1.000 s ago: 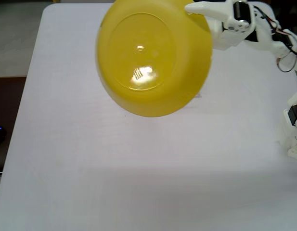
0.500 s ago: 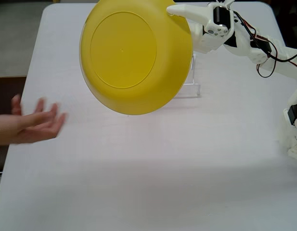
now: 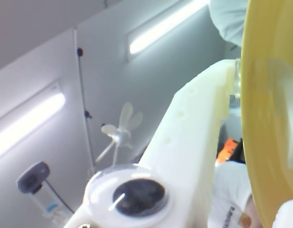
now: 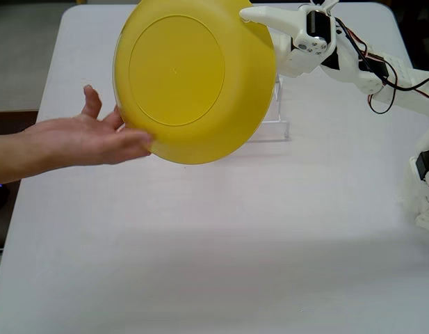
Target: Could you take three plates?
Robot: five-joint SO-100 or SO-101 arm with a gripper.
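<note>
Aloft, yellow plate [image 4: 193, 80] seemingly in end effector [image 4: 259, 19].

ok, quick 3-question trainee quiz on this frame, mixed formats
1. True or false: the yellow plate lies flat on the table.
2. What holds the plate's rim at upper right in the fixed view? A) end effector B) clear stand C) nothing
3. Fill in: a person's ___ reaches the plate's lower-left edge.

Key: 1 false, it is held up off the table. 2 A. 3 hand.
</note>
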